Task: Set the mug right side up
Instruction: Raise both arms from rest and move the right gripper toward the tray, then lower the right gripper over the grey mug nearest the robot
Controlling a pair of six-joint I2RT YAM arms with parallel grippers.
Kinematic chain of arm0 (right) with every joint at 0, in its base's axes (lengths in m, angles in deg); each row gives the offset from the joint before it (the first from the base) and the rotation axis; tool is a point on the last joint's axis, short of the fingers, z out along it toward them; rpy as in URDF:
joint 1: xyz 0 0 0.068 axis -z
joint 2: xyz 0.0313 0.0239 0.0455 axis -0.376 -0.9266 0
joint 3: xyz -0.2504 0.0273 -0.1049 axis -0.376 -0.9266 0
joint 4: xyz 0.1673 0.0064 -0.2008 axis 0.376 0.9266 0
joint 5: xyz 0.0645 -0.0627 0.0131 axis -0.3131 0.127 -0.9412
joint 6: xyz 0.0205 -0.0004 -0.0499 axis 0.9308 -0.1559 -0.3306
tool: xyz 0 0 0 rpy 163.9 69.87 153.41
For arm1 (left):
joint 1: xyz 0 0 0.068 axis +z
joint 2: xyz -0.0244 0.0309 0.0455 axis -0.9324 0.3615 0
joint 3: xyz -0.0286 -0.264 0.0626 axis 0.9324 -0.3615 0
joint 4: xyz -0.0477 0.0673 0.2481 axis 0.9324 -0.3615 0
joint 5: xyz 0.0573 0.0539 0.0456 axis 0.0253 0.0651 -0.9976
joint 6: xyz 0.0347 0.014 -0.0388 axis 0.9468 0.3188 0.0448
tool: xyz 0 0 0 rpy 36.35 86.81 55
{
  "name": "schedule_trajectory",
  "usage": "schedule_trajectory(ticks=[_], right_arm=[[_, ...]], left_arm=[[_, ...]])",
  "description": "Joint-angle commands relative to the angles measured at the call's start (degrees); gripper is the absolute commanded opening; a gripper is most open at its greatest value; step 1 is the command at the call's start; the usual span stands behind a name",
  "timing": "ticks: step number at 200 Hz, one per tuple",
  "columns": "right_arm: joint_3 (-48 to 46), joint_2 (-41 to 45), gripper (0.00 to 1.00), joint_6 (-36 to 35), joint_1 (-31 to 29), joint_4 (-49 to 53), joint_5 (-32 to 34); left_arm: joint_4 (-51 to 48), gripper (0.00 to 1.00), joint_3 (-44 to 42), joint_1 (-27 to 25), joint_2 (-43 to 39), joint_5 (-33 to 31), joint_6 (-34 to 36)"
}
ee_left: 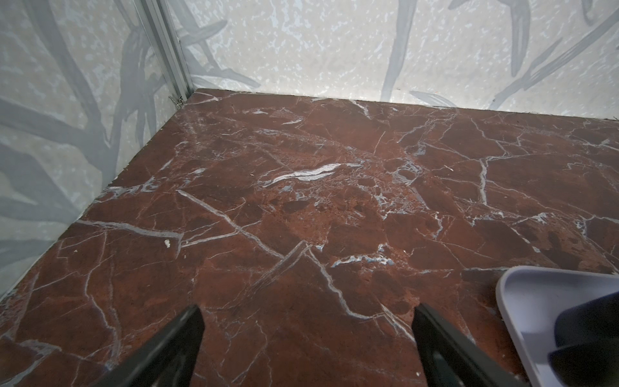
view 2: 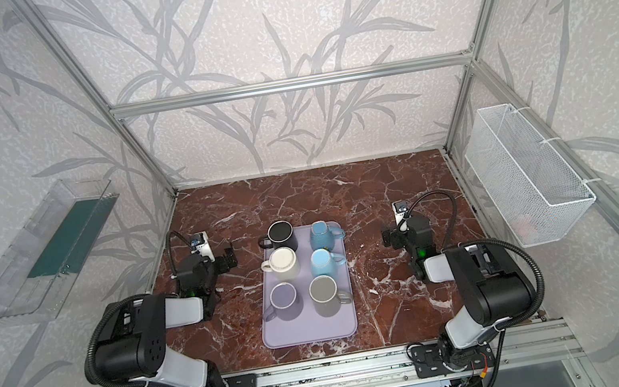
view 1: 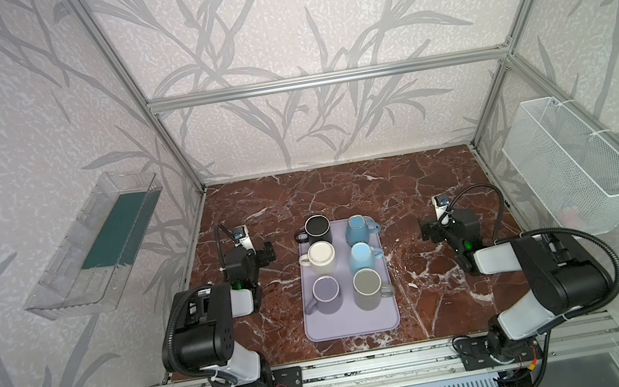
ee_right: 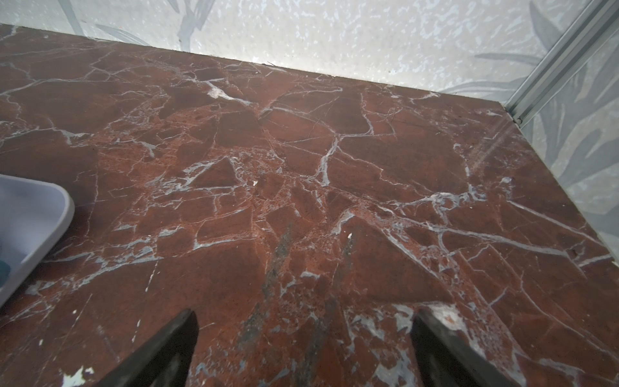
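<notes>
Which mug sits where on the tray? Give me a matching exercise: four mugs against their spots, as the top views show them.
All stand on the tray, in both top views.

Mugs:
1. black mug
2. cream mug
3. light blue mug
4. grey mug

Spots:
a. near row, right column
b. far row, left column
c. middle row, right column
d. middle row, left column

Pairs: 1-b, 2-d, 3-c, 4-a.
</notes>
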Motion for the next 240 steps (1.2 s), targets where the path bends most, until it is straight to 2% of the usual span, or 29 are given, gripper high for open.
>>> schedule_trajectory(ticks=[1, 77, 97, 114, 127, 142, 156, 173, 181, 198, 240], right_arm=[[1.07, 1.14, 0.99, -0.52, 0.04, -0.16, -0.33], [0.88, 1.27, 0.99, -0.51, 0.11, -0.39, -0.42], [1.55, 2.02, 0.99, -0.75, 0.09, -0.5, 0.08], [6.73, 5.6, 0.99, -1.72, -0.17, 13.89, -2.38], [11.64, 8.16, 0.99, -1.54, -1.04, 24.99, -1.59], [14.68, 11.57, 0.99, 1.26, -1.27, 31.94, -3.3], [16.59, 15.59, 0.99, 2.88, -1.81, 37.21, -7.68], [21.4, 20.19, 0.99, 3.64, -4.15, 50.22, -11.52], [23.64, 21.79, 0.96, 3.45, -5.74, 56.08, -13.71], [27.49, 23.61, 0.96, 3.85, -10.4, 62.94, -16.97], [40.17, 21.53, 0.91, 0.37, -23.06, 84.23, -15.47]], left_arm=[[1.02, 0.99, 0.41, 0.14, -0.11, 0.45, 1.52], [0.69, 0.99, 0.57, 0.28, -0.11, 0.58, 1.26], [-2.87, 0.99, 2.04, -0.01, -1.43, -3.8, 0.14], [-15.84, 0.99, 6.62, -0.33, -6.01, -5.95, -0.44], [-28.11, 0.99, 11.86, -1.36, -8.75, -11.31, -2.4], [-37.53, 0.99, 16.3, -2.26, -11.45, -11.9, -5.42], [-40.76, 0.99, 17.72, -3.8, -14.43, -11.12, -7.81], [-45.19, 0.99, 18.92, -4.95, -18.77, -10.72, -11.8], [-48.05, 0.99, 19.65, -5.04, -20.57, -10.44, -13.98], [-51.78, 0.99, 20.24, -5.12, -23.74, -8.75, -16.67], [-55.26, 0.99, 20.51, -5.22, -28.85, -1.05, -19.8]])
